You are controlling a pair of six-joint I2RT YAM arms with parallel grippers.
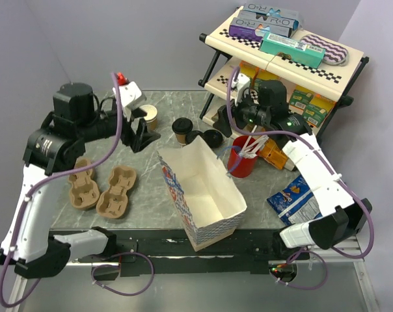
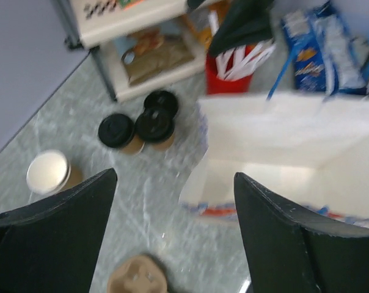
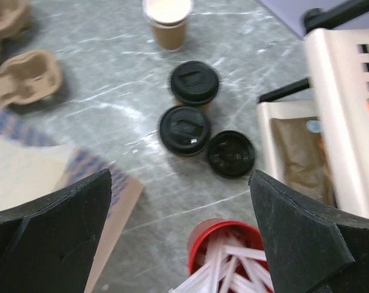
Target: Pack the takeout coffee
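The left pincer (image 2: 174, 177) hangs wide open and holds nothing. In its wrist view it is above the grey table (image 2: 62, 116) at the mouth of a white paper bag (image 2: 282, 134). Past it, the first lidded cup (image 2: 117, 131) and the second lidded cup (image 2: 154, 126) stand upright side by side, their long axes vertical and their black lids up. A loose black lid (image 2: 161, 101) lies flat just beyond them. A lidless cup (image 2: 48, 173) stands apart to the left. The print on the blue snack bag (image 2: 319, 49) is too blurred to read.

In the right wrist view, the right pincer (image 3: 179, 174) is also spread wide and empty. It sits above the same two cups and a red cup of stirrers (image 3: 224, 256). No writing shows on either lid.

From the top camera, both lidded cups stand mid-table behind the bag, between the two arms. Two pulp carriers (image 1: 99, 187) lie to the left. Most of the lettering on the boxes on the shelf (image 1: 326, 65) is too small to read.
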